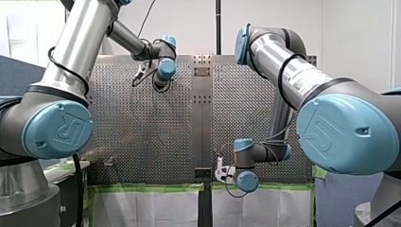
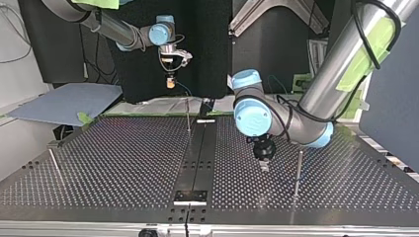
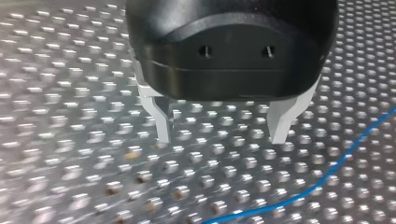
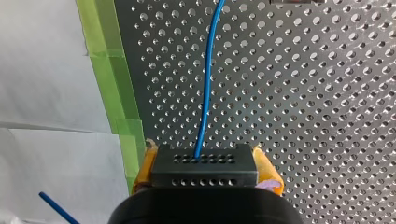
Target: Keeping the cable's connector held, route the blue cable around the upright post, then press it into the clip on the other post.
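Claw on my right arm [image 4: 207, 163] clamps black perforated connector block [image 4: 205, 177] of thin blue cable [image 4: 206, 93]; my left claw [image 3: 222, 135] open over perforated metal tabletop [image 3: 70, 116].

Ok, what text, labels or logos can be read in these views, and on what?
"UR" logo mark: on my left arm's blue joint cap.
"UR" logo mark: on my right arm's blue joint cap.
White label on my right arm's silver tube: too blurred to read.
Nothing else legible.
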`<state>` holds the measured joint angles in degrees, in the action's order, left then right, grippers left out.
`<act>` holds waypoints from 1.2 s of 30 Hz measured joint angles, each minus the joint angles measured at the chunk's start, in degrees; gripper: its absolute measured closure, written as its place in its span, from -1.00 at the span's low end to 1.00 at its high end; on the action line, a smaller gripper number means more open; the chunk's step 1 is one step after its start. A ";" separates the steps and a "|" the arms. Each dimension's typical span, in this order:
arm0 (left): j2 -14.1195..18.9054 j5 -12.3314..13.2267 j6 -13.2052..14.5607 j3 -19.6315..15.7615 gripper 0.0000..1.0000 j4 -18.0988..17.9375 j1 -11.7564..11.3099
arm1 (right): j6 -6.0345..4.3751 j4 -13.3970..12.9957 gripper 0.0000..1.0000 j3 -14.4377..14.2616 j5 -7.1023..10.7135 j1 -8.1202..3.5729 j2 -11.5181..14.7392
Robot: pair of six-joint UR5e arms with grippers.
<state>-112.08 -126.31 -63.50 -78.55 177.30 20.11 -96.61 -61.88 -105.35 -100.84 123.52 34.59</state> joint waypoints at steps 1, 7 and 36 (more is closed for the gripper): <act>-0.43 -0.12 0.23 0.00 -1.00 -0.07 -0.03 | 0.00 0.00 1.00 0.00 0.00 0.01 0.00; -1.95 -0.43 0.77 0.00 -1.00 -0.89 -0.62 | 0.00 0.00 1.00 -0.01 0.02 0.06 0.01; -7.56 -2.98 4.53 0.00 -1.00 -1.85 -2.05 | 0.01 0.11 1.00 -0.01 0.01 0.10 0.01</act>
<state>-119.64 -129.29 -58.96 -78.55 175.45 18.07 -96.60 -61.77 -105.37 -100.83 123.62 34.60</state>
